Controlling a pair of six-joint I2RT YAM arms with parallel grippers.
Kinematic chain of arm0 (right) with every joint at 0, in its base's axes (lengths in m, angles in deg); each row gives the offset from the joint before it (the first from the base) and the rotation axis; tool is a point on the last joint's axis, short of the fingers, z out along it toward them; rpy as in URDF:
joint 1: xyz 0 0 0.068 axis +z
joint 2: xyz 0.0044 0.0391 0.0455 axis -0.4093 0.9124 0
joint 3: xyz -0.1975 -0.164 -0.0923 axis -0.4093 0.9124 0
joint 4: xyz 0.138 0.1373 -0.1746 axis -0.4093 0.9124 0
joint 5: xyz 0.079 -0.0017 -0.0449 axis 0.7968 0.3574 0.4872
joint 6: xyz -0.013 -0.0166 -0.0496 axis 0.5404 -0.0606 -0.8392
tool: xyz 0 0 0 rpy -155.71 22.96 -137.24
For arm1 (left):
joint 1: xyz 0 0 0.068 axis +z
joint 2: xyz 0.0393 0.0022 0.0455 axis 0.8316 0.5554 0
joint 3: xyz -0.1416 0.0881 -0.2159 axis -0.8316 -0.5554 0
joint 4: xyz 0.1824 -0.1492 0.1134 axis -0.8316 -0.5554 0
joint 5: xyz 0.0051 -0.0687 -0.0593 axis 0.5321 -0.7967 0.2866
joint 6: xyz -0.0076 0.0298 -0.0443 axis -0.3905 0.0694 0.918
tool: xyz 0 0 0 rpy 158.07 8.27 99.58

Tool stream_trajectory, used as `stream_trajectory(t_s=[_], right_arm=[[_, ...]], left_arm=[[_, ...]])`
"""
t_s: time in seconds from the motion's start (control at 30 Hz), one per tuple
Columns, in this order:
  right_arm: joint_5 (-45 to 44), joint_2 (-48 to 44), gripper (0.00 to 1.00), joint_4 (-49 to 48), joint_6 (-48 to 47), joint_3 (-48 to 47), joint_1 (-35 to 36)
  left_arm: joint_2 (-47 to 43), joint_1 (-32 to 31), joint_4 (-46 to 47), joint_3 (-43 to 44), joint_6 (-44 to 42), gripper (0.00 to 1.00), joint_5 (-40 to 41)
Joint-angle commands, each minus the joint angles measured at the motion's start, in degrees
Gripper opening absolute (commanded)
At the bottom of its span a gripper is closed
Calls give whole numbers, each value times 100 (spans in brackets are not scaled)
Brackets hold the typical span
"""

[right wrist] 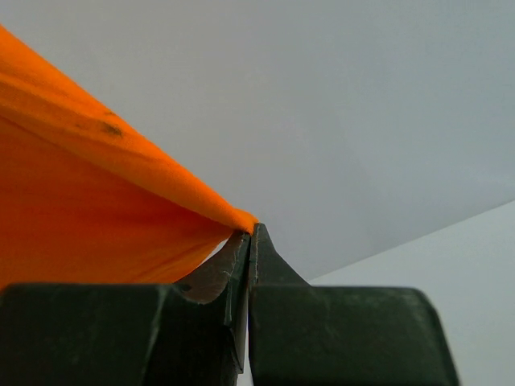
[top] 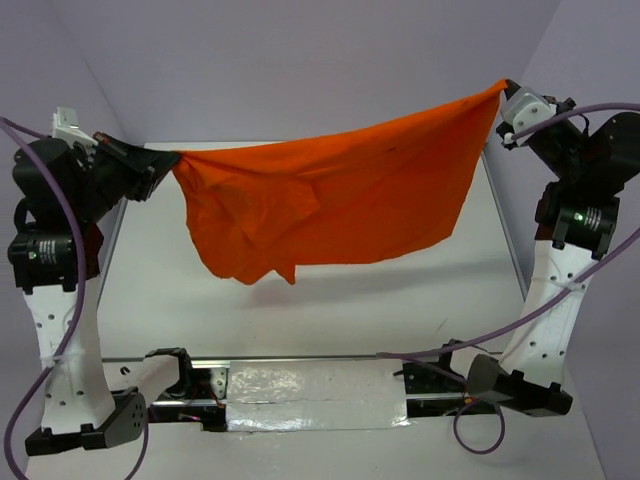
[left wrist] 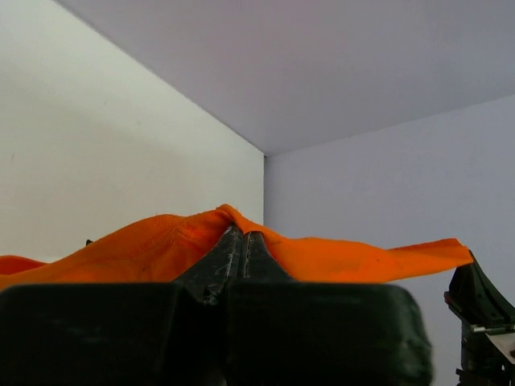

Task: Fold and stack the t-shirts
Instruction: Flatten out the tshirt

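The white table (top: 300, 310) fills the overhead view. Above it the orange t-shirt (top: 330, 200) hangs in the air, stretched from 9 o'clock to 2 o'clock. Its sagging lower edge hides the table's far middle. The left gripper (top: 172, 160), at 9 o'clock, has its jaws pinched tight on a bunched edge. The right gripper (top: 503, 88), at 2 o'clock, is clamped on 1 corner. A silvery strip (top: 315, 395) lies at 6 o'clock between the 2 bases. Purple cables (top: 600, 107) loop beside the arms.

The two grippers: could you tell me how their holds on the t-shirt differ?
The left gripper holds a bunched edge of the t-shirt, cloth spreading both sides; the right gripper pinches one pointed corner. The right gripper sits higher in the top view than the left. Both are shut on it.
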Motion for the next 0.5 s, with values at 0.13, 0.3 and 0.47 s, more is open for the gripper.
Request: stream_trajectory(t_s=[0.13, 0.3, 0.47], right_arm=[[-515, 1049, 0, 652, -310, 389, 158], [-1096, 1604, 0, 512, -847, 1004, 544], [-1702, 2456, 0, -58, -752, 1218, 827]], left_arm=[[427, 57, 1194, -1367, 263, 0, 372], [1078, 57, 1985, -1835, 228, 0, 312], [2053, 57, 2567, -1915, 9, 0, 408]])
